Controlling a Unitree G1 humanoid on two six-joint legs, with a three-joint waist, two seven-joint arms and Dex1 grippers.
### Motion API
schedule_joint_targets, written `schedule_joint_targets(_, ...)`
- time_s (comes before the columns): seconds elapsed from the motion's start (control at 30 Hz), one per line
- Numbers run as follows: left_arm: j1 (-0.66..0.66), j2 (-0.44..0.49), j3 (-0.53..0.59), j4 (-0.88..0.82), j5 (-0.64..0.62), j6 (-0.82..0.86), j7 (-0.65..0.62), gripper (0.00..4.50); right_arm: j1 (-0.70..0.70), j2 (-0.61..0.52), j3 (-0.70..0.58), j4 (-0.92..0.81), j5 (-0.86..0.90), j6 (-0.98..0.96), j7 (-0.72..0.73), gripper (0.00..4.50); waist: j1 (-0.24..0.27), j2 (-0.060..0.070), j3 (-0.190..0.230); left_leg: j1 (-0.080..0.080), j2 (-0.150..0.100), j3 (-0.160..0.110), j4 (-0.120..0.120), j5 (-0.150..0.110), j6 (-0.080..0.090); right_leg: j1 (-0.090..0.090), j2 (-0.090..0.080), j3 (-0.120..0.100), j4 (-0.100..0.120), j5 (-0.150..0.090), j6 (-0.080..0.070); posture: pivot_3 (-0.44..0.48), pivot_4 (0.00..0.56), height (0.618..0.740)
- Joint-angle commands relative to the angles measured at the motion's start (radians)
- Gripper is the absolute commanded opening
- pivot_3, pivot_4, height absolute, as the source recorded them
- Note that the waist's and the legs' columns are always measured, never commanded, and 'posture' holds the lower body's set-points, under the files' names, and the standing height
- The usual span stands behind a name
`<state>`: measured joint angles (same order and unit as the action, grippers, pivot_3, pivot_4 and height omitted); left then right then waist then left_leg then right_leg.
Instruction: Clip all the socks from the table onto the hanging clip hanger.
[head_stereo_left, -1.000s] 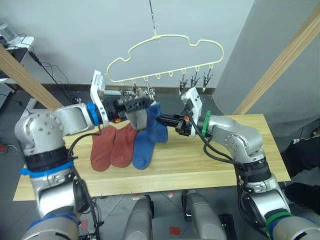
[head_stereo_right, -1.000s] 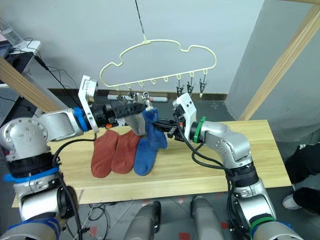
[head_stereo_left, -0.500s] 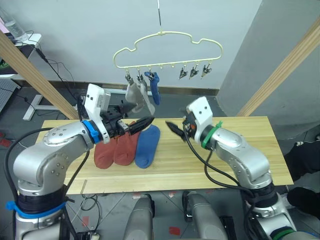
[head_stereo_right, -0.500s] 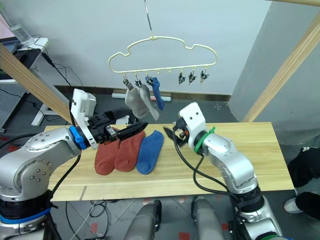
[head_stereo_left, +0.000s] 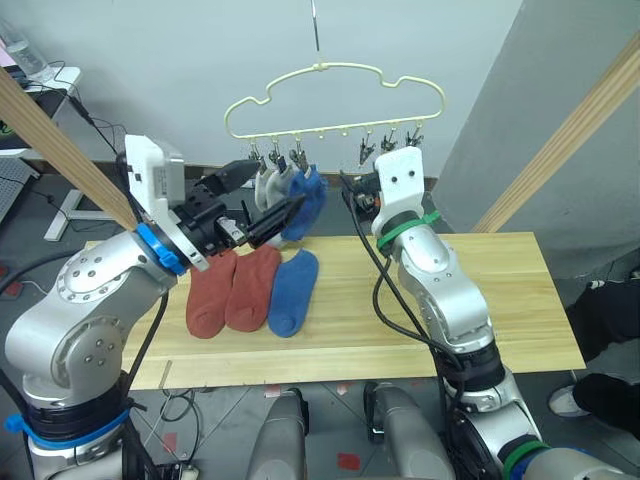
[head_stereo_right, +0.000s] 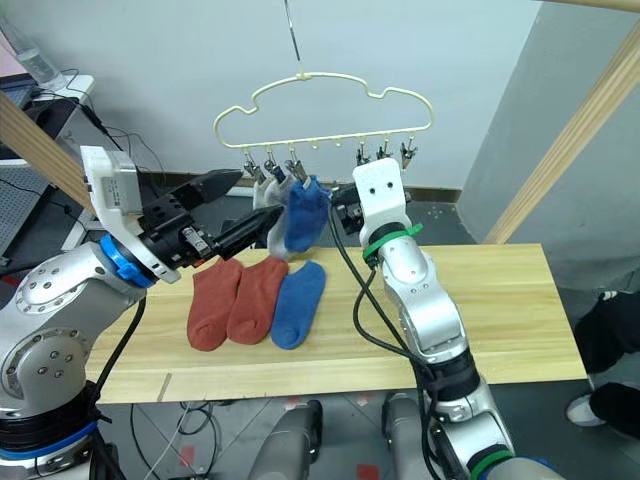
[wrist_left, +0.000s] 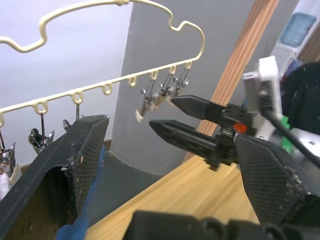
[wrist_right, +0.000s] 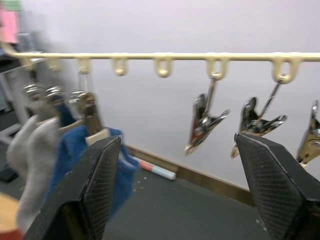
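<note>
On the long light-wood table (head_stereo_left: 430, 300) lie two rust-red socks (head_stereo_left: 228, 292) and one blue sock (head_stereo_left: 288, 293). Above it, the pale yellow-green cloud-shaped clip hanger (head_stereo_left: 330, 98) holds two grey socks (head_stereo_right: 268, 195) and a blue one (head_stereo_right: 303, 212). Both the left gripper (head_stereo_left: 262, 196) and the right gripper (wrist_right: 180, 200) are spread, empty.

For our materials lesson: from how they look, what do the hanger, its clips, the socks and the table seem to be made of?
The clip hanger: apparently smooth pale yellow moulded plastic.
The clips: bare shiny metal, glinting silver.
The socks, such as the blue sock on the table: soft matte knit fabric, lying limp.
The table: light wood, or a wood-look surface, with visible grain.
</note>
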<state>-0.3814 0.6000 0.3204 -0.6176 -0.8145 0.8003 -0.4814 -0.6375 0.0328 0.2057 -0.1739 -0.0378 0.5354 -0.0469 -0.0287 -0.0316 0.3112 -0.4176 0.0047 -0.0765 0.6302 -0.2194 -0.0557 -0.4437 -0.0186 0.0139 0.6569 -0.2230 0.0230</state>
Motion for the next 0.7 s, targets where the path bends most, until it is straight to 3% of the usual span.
schedule_joint_targets(0.03, 0.015, 0.003, 0.002, -0.046, -0.008, -0.041, 0.005, 4.5, -0.03, 0.032, -0.017, 0.016, -0.029, -0.064, -0.038, 3.79, 0.0, 0.0, 0.0, 0.0, 0.0, 0.0, 0.0, 0.0, 0.0, 0.0, 0.0, 0.0, 0.0, 0.0, 0.0, 0.067, 0.295, 0.74)
schedule_joint_targets(0.1, 0.019, -0.003, -0.007, -0.047, -0.005, -0.045, 0.016, 4.5, -0.035, 0.044, -0.022, 0.035, -0.041, -0.073, -0.048, 3.79, 0.001, 0.0, 0.0, 0.0, 0.0, 0.0, 0.0, 0.0, 0.0, 0.0, 0.0, 0.0, 0.0, 0.0, 0.0, 0.065, 0.296, 0.74)
schedule_joint_targets(0.2, 0.019, -0.005, -0.022, -0.039, 0.0, -0.052, 0.027, 4.5, -0.04, 0.055, -0.028, 0.055, -0.05, -0.076, -0.056, 2.89, 0.001, 0.0, 0.0, 0.0, 0.0, 0.0, 0.0, 0.0, 0.0, 0.0, 0.0, 0.0, 0.0, 0.0, 0.0, 0.065, 0.301, 0.74)
schedule_joint_targets(0.7, 0.0, -0.014, -0.057, -0.02, 0.005, -0.073, 0.067, 4.5, -0.112, 0.105, -0.077, 0.173, -0.058, -0.116, -0.077, 2.89, 0.0, 0.0, 0.0, 0.0, 0.001, 0.0, 0.0, 0.0, 0.0, 0.0, 0.001, 0.0, 0.001, 0.0, 0.0, 0.066, 0.303, 0.74)
